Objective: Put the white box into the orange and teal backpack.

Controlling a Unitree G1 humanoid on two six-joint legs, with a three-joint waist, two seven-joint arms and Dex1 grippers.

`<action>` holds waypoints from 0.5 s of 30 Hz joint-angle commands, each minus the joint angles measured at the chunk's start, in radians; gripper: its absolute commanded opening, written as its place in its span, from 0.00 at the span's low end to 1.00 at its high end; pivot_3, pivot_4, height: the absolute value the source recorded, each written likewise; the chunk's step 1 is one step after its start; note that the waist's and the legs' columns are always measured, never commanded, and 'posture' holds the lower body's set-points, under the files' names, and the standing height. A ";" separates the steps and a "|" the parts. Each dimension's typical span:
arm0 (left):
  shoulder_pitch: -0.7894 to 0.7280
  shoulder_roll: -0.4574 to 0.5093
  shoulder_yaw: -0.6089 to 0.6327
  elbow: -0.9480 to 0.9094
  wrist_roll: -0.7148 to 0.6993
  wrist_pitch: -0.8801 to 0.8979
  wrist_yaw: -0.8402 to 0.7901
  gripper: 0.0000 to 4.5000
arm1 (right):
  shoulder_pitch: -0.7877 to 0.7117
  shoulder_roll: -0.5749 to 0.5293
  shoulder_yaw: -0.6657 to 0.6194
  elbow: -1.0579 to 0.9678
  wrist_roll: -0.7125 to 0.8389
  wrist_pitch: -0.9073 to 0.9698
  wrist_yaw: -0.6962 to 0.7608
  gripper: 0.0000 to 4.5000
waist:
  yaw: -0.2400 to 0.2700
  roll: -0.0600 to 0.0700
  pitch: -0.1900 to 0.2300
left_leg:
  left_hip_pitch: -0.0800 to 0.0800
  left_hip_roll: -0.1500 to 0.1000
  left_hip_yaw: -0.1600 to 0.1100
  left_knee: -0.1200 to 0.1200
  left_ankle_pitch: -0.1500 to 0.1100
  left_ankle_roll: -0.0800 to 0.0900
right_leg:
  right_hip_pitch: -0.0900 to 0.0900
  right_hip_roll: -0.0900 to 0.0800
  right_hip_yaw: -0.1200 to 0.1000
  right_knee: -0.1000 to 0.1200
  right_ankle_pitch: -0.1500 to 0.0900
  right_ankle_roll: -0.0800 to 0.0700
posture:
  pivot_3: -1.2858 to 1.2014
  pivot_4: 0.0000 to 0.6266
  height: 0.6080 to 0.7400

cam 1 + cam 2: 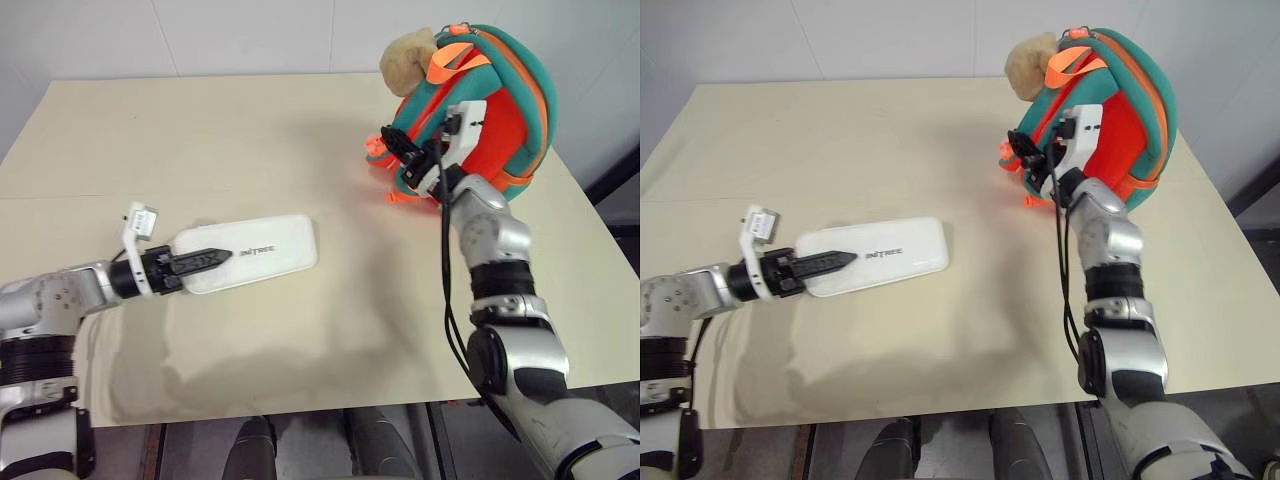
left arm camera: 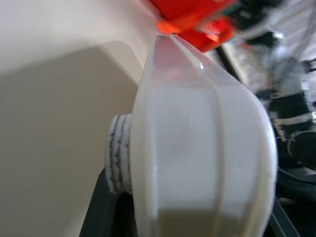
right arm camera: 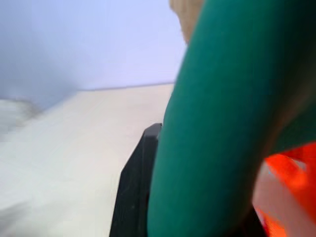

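Partly hidden (teal edging): right hand (image 1: 409, 158)

Left gripper (image 1: 205, 260) reaching level, fingers clamped; right gripper (image 1: 405, 152) raised ahead, fingers pinched on teal fabric.

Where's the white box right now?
In the head views the white box is on the robot's left of the table, gripped at its near end by the left gripper, well apart from the backpack.
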 commanded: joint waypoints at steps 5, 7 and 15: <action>0.019 0.065 0.082 -0.007 -0.019 -0.029 -0.060 0.27 | 0.135 -0.158 -0.048 -0.559 0.639 0.567 0.041 0.03 | 0.007 0.000 0.000 | 0.000 0.000 -0.001 -0.002 -0.001 0.002 | -0.001 0.000 -0.001 -0.002 -0.003 -0.003 | 0.52 0.24 1.00; 0.032 0.054 0.091 -0.028 -0.027 -0.026 -0.056 0.27 | 0.203 -0.232 -0.049 -0.635 0.795 0.639 0.053 0.03 | 0.018 0.000 0.000 | 0.000 0.000 -0.001 -0.002 -0.001 0.002 | -0.001 0.000 -0.002 -0.003 -0.004 -0.004 | 0.52 0.24 1.00; 0.109 -0.022 0.157 -0.161 -0.086 -0.073 -0.060 0.27 | 0.481 -0.496 -0.010 -0.735 0.795 0.671 0.163 0.03 | 0.055 -0.001 0.000 | 0.000 0.000 0.000 0.002 -0.003 0.005 | 0.001 -0.001 -0.002 -0.006 -0.004 -0.003 | 0.52 0.24 1.00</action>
